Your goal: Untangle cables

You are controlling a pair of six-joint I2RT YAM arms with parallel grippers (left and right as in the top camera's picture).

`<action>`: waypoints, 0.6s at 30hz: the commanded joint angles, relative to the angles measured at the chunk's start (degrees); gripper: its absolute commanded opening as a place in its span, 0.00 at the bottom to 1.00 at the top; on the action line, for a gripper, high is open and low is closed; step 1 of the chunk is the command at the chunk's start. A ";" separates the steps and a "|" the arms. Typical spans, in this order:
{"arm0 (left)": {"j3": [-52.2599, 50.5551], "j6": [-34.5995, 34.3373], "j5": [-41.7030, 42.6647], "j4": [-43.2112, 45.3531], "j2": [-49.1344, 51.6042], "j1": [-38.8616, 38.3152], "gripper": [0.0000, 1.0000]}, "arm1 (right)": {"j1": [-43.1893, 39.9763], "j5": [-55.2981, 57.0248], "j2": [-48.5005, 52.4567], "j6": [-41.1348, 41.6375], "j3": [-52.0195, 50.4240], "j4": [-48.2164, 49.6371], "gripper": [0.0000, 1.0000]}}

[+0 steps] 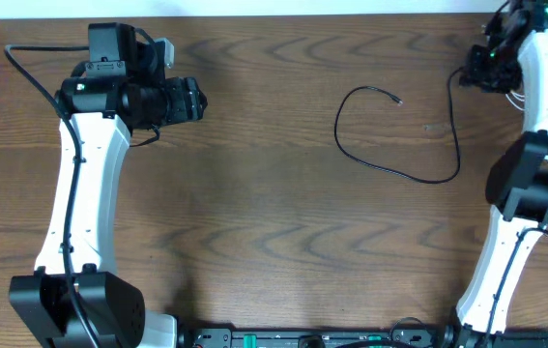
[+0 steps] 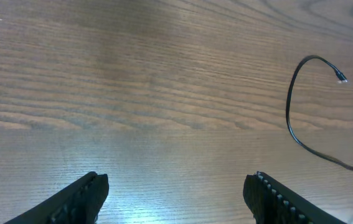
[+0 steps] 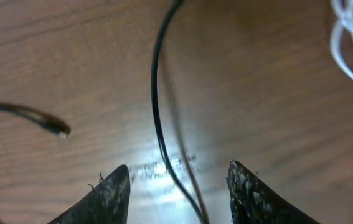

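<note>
A thin black cable (image 1: 370, 159) lies in an open loop on the table right of centre, its small plug end (image 1: 398, 100) at the top. It also shows in the left wrist view (image 2: 288, 118). One run of it rises toward my right gripper (image 1: 469, 75) at the far right. In the right wrist view this cable (image 3: 155, 93) passes between the right gripper's (image 3: 179, 180) spread fingers, which are not closed on it. A white cable (image 3: 350, 43) shows in loops at the upper right corner. My left gripper (image 1: 199, 100) is open and empty (image 2: 176, 186), far left of the loop.
The wooden table (image 1: 254, 213) reaches a pale back wall along the top edge. The left arm's thick black wire (image 1: 32, 77) arcs at the far left. Both arm bases stand at the front edge.
</note>
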 commanded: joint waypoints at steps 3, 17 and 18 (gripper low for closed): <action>-0.22 -0.28 -0.13 -0.13 0.39 -0.20 0.75 | 0.87 1.64 4.81 2.58 -0.04 1.18 0.43; -0.22 -0.28 -0.13 -0.15 0.39 -0.20 0.75 | 3.89 1.68 9.81 3.54 -0.20 1.84 0.31; -0.22 -0.28 -0.13 -0.15 0.39 -0.20 0.75 | 3.93 1.88 9.90 4.13 -0.22 1.75 0.26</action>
